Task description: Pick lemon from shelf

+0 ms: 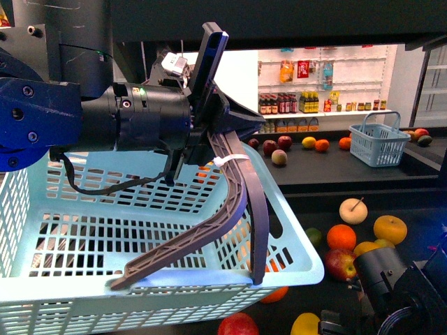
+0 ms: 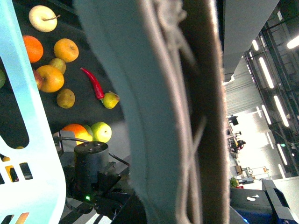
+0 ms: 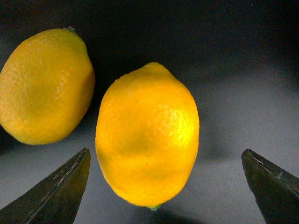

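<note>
In the right wrist view a bright yellow lemon (image 3: 147, 135) lies on the dark shelf tray (image 3: 243, 93), with a second lemon (image 3: 44, 86) beside it. My right gripper (image 3: 166, 150) is open, its two dark fingertips (image 3: 60, 186) on either side of the nearer lemon and apart from it. In the front view my left gripper (image 1: 209, 125) is shut on the brown handle (image 1: 234, 188) of a light-blue basket (image 1: 140, 286) and holds it up. The handle (image 2: 163, 93) crosses the left wrist view. My right arm (image 1: 394, 283) shows at the lower right.
The black shelf's trays (image 1: 328, 171) carry apples, oranges (image 1: 341, 237) and a small blue basket (image 1: 378, 143). White wall shelves of bottles (image 1: 321, 84) stand behind. A red chilli (image 2: 93, 83) lies among fruit in the left wrist view.
</note>
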`<control>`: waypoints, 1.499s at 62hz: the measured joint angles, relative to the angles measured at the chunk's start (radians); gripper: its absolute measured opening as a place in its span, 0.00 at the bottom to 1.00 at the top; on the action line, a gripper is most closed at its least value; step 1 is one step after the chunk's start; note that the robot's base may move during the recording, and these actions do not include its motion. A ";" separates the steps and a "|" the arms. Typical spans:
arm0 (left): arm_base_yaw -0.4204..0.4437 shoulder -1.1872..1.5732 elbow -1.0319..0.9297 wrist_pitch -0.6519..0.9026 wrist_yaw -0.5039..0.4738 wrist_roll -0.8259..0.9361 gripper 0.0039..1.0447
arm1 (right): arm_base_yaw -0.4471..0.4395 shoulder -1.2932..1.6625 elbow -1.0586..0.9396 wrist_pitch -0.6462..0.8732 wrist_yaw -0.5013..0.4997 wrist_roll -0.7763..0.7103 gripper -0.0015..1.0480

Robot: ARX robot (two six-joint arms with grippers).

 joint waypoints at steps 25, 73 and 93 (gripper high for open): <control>0.000 0.000 0.000 0.000 0.000 0.000 0.06 | 0.004 0.089 0.141 -0.051 -0.003 0.001 0.93; 0.000 0.000 0.000 0.000 0.000 0.000 0.06 | -0.012 0.143 0.191 -0.055 0.006 0.005 0.62; 0.000 0.000 0.000 0.000 0.000 0.000 0.06 | -0.059 -0.179 -0.051 0.200 -0.005 0.000 0.61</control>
